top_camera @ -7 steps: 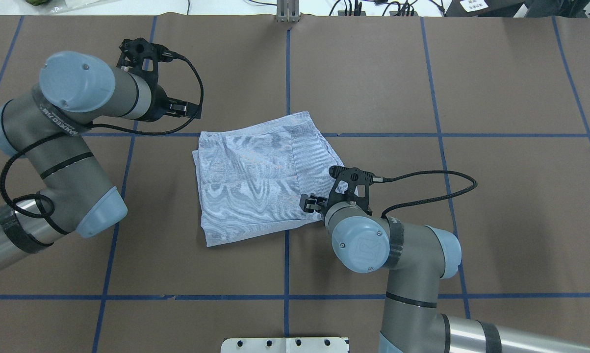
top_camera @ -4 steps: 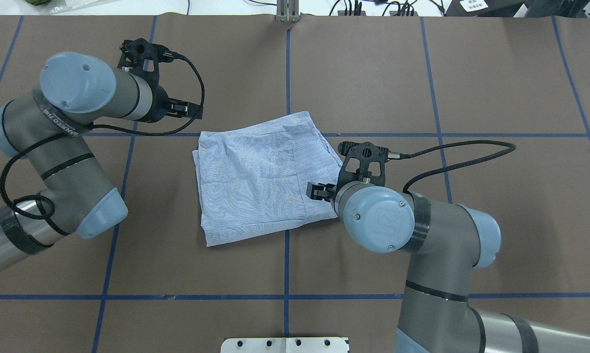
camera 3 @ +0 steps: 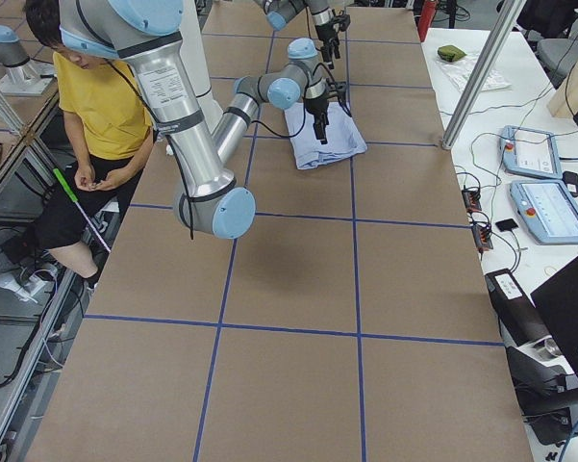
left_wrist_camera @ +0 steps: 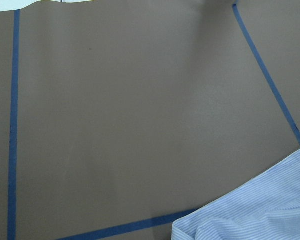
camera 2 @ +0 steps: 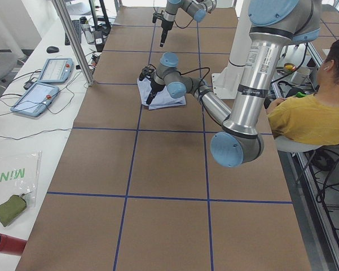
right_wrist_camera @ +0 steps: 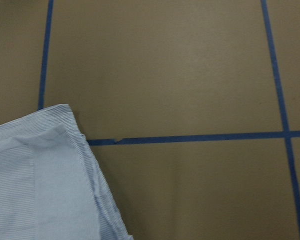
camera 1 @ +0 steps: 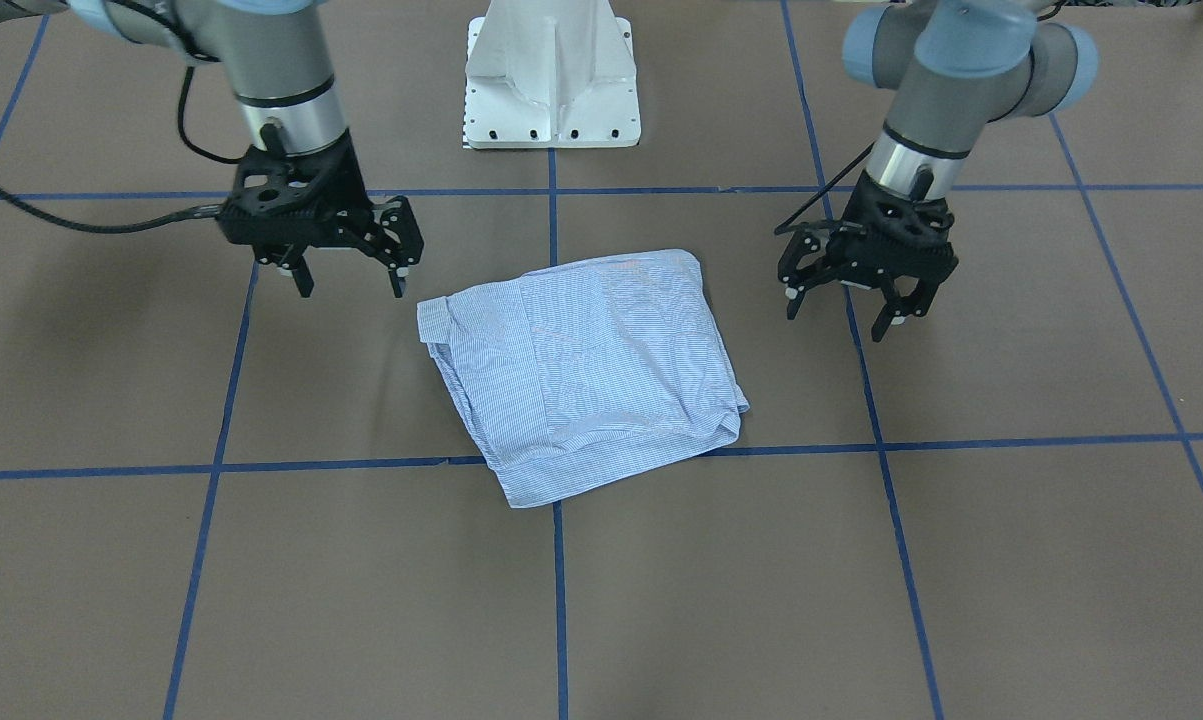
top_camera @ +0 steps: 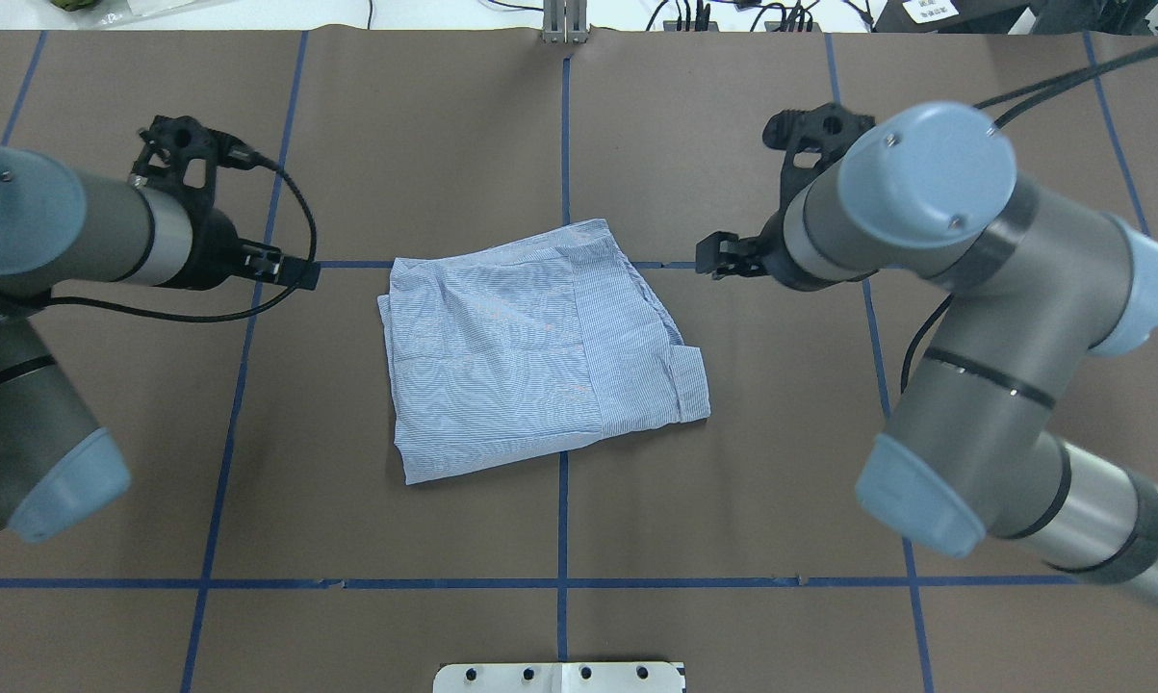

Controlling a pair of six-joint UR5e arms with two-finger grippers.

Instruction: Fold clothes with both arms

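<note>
Shirt (top_camera: 511,346) folded on table (top_camera: 733,539); left arm (top_camera: 88,231), right arm (top_camera: 925,212) flank it (jaws wide).

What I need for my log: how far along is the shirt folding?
Done: the shirt lies folded into a compact bundle on the table. In hand: nothing; the left fingers and right fingers hang open on either side, clear of it. Left: perhaps only tidying the flap poking out at one corner.

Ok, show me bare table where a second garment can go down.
Bare table lies between the shirt and the white base plate, and beyond the shirt's far edge. Crowded on both flanks: the left gripper and right gripper hang open beside it.
</note>
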